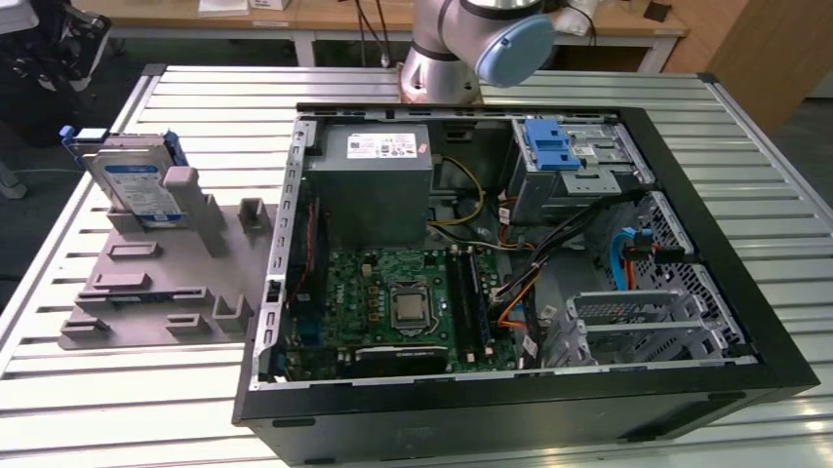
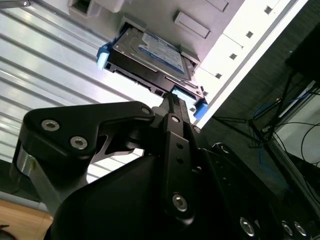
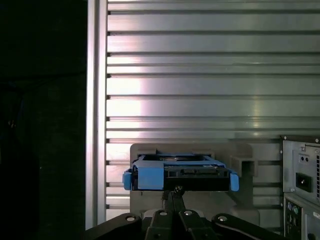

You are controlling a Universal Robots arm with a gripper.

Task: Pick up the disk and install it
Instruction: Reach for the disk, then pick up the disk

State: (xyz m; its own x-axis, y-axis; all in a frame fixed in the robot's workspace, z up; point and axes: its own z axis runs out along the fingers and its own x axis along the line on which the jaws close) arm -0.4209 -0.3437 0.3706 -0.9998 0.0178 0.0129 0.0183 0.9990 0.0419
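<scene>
The disk (image 1: 137, 185), a silver drive with a white-and-blue label in a blue carrier frame, stands on edge in a grey holder (image 1: 156, 283) at the exterior view's left, and nothing touches it there. Both wrist views show the disk (image 3: 180, 177) (image 2: 150, 55) ahead of my gripper, seated in the holder (image 3: 240, 155). My gripper (image 3: 174, 191) (image 2: 172, 97) points at the disk's near edge. Its black fingers meet at a point with nothing between them.
An open computer case (image 1: 729, 292) lies at the middle and right of the slatted metal table (image 1: 131, 409). Inside are a grey power supply (image 1: 377, 185), a green motherboard (image 1: 397, 302) and a drive bay with a blue latch (image 1: 553, 146). The arm's base (image 1: 450, 49) stands behind the case.
</scene>
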